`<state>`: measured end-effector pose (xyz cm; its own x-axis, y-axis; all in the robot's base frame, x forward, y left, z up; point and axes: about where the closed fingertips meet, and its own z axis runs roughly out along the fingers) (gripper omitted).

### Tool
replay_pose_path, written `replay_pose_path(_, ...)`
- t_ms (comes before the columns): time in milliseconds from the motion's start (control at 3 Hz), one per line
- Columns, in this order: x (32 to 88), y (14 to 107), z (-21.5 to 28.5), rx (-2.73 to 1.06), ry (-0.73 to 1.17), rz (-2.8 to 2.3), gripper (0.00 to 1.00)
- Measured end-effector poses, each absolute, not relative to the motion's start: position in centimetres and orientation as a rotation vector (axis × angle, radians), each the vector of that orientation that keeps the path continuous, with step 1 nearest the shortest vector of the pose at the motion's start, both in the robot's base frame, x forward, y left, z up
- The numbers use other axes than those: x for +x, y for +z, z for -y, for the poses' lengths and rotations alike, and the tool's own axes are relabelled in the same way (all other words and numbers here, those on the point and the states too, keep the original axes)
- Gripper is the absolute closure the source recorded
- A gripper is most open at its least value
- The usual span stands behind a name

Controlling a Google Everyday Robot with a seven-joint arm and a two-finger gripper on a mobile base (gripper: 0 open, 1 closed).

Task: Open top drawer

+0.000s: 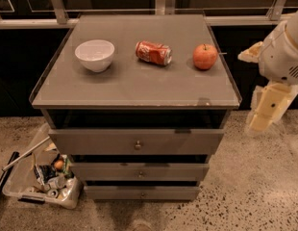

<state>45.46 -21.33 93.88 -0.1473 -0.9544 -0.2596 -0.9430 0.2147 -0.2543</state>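
Observation:
The top drawer [105, 141] is the widest of three grey drawer fronts of the cabinet, with a small round metal knob [137, 145] at its centre. A dark gap lies between it and the cabinet top, and none of the drawer's inside shows. Two narrower drawers [139, 172] sit below it. My gripper [262, 115] hangs at the end of the white arm [283, 54], off the cabinet's right side. It is well above the top drawer, well to the right of the knob, and touches nothing.
On the cabinet top [139, 83] stand a white bowl [94, 55], a red soda can [153, 53] lying on its side and an apple [205, 57]. A clear bin of rubbish [43, 179] sits on the speckled floor at the lower left. Dark windows run behind.

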Motion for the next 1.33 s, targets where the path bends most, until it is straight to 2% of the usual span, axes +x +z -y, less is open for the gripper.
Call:
replay_pose_path(1000,44.7,81.0,18.3,-1.658,0.264,-1.921,0.00)
replay_pose_path(1333,44.7,81.0,18.3,-1.658,0.264,-1.921,0.00)
